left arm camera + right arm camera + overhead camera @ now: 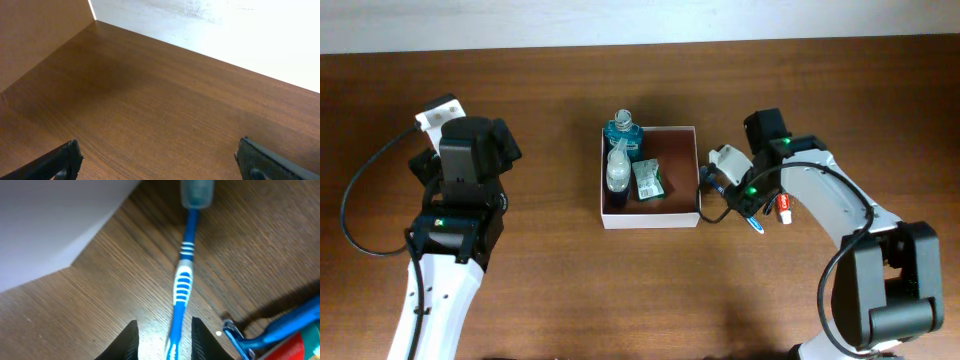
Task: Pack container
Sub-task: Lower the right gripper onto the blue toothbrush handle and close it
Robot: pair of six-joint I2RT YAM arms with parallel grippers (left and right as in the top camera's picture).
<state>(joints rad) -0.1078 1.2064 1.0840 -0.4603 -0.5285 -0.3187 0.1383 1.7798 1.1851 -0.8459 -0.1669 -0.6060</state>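
Observation:
The container [650,222], a square white box with a pinkish-brown inside, sits at mid-table. It holds a blue bottle [623,130], a clear bottle [617,170] and a green-and-white packet [648,180]. My right gripper [735,192] is just right of the box. In the right wrist view it [164,330] is open, low over the table, with its fingers on either side of a blue-and-white toothbrush [182,280]. The box's white wall [60,220] is at the upper left there. My left gripper [157,150] is open and empty over bare wood at the far left [480,140].
A blue razor [270,330] and a red tube [307,347] lie just right of the toothbrush. The tube also shows in the overhead view [784,210]. The table's far edge meets a white wall [225,25].

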